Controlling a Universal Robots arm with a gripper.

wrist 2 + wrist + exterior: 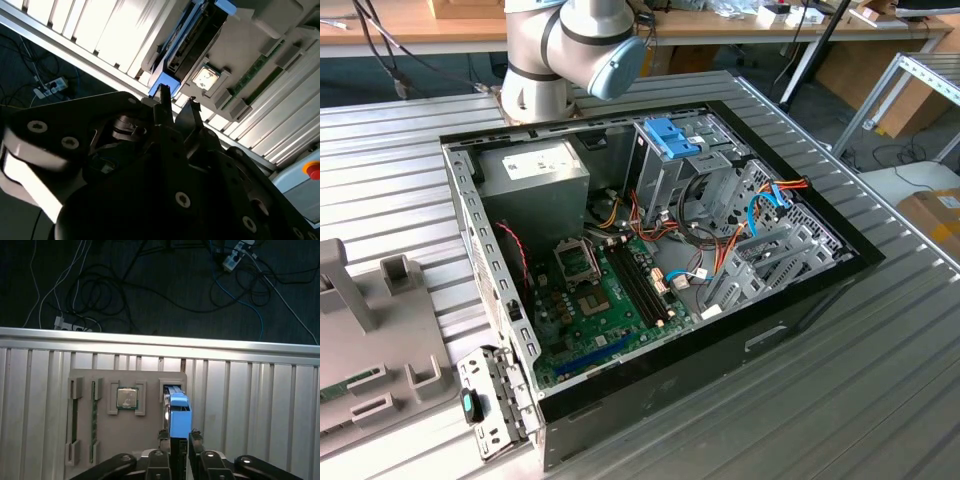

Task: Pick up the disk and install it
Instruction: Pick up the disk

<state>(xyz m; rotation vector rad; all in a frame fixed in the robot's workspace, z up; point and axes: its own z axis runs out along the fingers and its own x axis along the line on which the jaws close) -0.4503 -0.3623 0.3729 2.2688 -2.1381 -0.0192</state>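
The disk (179,412), dark with bright blue rails and a blue end tab, stands on edge in a slot of the grey parts fixture (125,377). In both wrist views my gripper (180,436) straddles its near end, one finger on each side, open with slim gaps showing. The second wrist view has the disk (195,35) running away from the gripper (177,99), its blue tab by one fingertip. In the exterior view the open computer case (800,290) lies on the ribbed table, with a silver drive cage (665,165) carrying blue clips.
The fixture also holds a processor chip (127,397) and a green memory stick (93,415). Beyond it the table edge (160,340) drops to a floor with cables. The arm's base (570,50) stands behind the case. A red button (312,170) shows nearby.
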